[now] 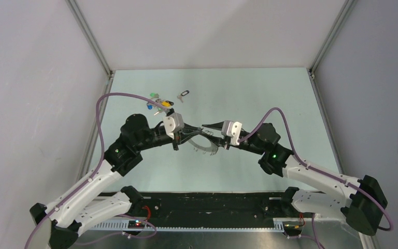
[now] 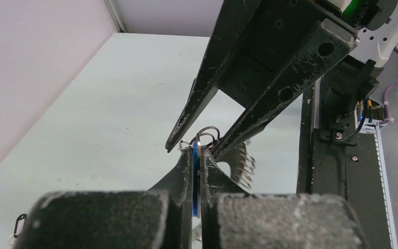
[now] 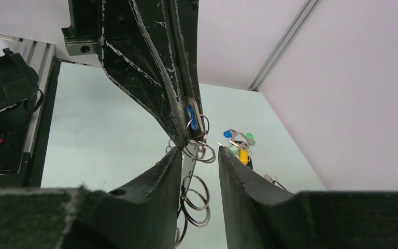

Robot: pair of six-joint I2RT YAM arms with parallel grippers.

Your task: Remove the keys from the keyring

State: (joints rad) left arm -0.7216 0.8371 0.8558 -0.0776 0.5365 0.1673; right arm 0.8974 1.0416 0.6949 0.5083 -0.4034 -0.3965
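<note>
The two arms meet almost tip to tip above the middle of the desk, and the keyring is carried between them, its fringe of keys hanging just below the meeting point. The left tool is clamped flat on a blue-headed tag or key, whose long axis runs in line with its fingers and points toward the right arm. From that pinch a string of small split rings leads into the gap of the right tool, which is spread open with one finger on either side of the rings and seems to touch none of them. So the piece to work on lies straight ahead of the right tool and inside its span, and that is the free arm. Both forearms reach inward, high and near level, wrists turned so the fingers face each other. Closing on one ring and drawing it away from the left pinch looks like the next need. A few loose coloured keys lie close together on the far side of the desk, left of centre.
</note>
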